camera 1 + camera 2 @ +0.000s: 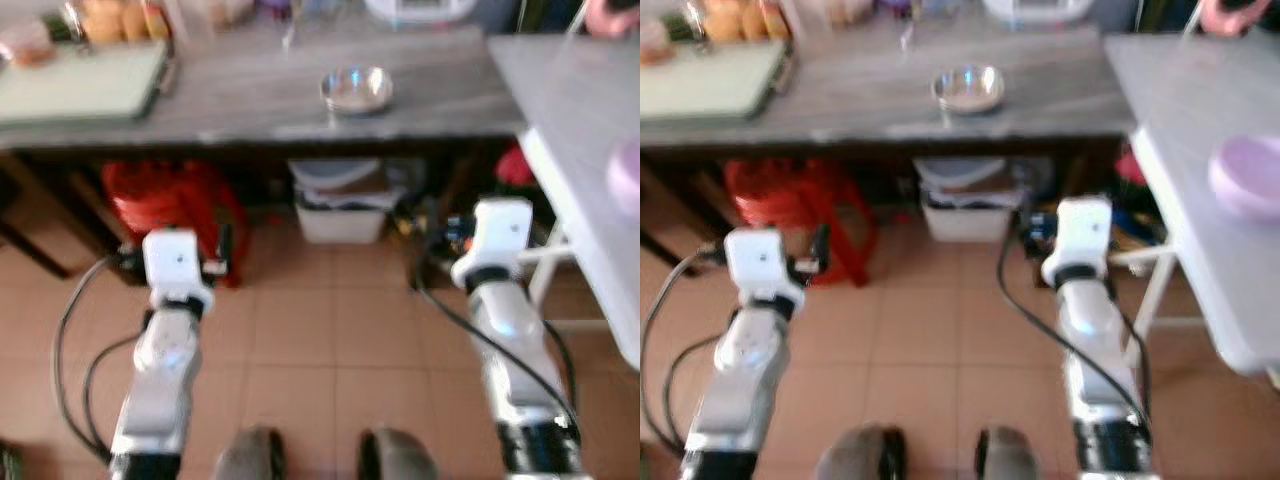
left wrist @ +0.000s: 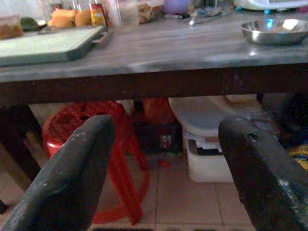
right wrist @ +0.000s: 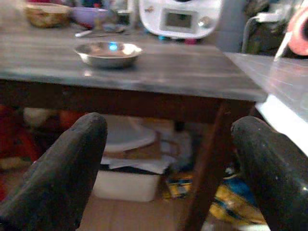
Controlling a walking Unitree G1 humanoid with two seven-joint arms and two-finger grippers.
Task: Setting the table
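Both pincers [image 2: 163, 168] [image 3: 168, 168] wide open, empty

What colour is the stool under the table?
Red. The stool shows best in the left wrist view, standing under the table.

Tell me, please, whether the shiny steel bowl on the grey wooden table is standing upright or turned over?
Upright. The shiny steel bowl rests on its base on the grey wooden table, its open rim facing up in both eye views and its hollow inside showing.
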